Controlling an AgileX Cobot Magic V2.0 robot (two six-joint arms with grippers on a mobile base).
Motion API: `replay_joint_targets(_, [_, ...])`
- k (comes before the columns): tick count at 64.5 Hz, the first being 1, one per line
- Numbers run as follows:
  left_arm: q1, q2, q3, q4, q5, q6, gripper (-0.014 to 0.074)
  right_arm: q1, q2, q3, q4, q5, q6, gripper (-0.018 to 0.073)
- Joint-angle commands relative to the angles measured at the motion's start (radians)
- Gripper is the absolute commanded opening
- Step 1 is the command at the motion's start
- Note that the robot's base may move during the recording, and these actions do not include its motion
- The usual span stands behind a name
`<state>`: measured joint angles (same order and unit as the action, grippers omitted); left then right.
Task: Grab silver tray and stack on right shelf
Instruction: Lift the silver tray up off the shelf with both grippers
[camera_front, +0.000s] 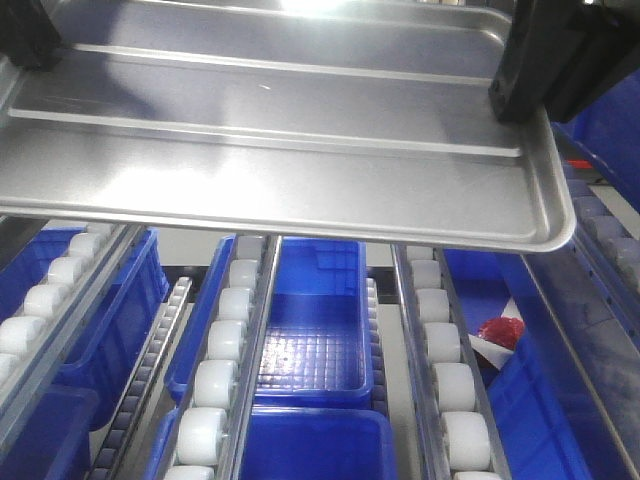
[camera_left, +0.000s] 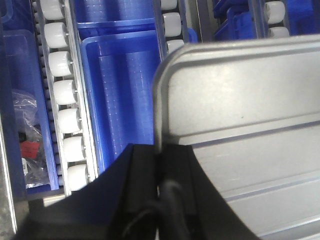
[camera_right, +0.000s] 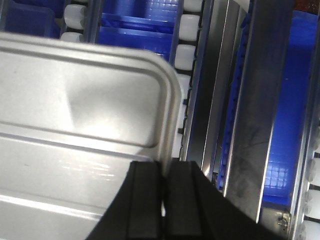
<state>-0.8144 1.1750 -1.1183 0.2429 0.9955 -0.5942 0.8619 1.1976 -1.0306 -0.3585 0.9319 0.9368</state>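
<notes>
The silver tray (camera_front: 270, 150) fills the top of the front view, held level in the air above the roller rack, its two long ridges showing. My left gripper (camera_left: 160, 150) is shut on the tray's left rim (camera_left: 158, 115); the tray base (camera_left: 245, 115) spreads to its right. My right gripper (camera_right: 162, 167) is shut on the tray's right rim (camera_right: 167, 125); the tray base (camera_right: 75, 115) spreads to its left. In the front view the right gripper (camera_front: 530, 90) shows as a black block on the tray's right end, the left gripper (camera_front: 30, 40) at the top left corner. The shelf's white rollers (camera_front: 225, 340) lie below.
Blue plastic bins (camera_front: 310, 330) sit under the roller rails (camera_front: 440, 350). A red item (camera_front: 500, 330) lies in a bin at right. Sloped steel side rails (camera_right: 255, 125) run to the right of the tray. A bag of small parts (camera_left: 27, 140) lies in a left bin.
</notes>
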Motion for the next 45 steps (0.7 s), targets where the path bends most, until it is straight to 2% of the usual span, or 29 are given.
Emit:
replay_joint_targets(1, [-0.012, -0.023, -0.030, 0.017, -0.028, 0.013, -0.0093, -0.002, -0.027, -0.026, -0.039, -0.041, -0.029, 0.0056])
replay_joint_targets(45, [-0.012, -0.023, -0.030, 0.017, -0.028, 0.013, -0.0093, -0.002, -0.027, -0.026, -0.039, -0.041, -0.029, 0.0056])
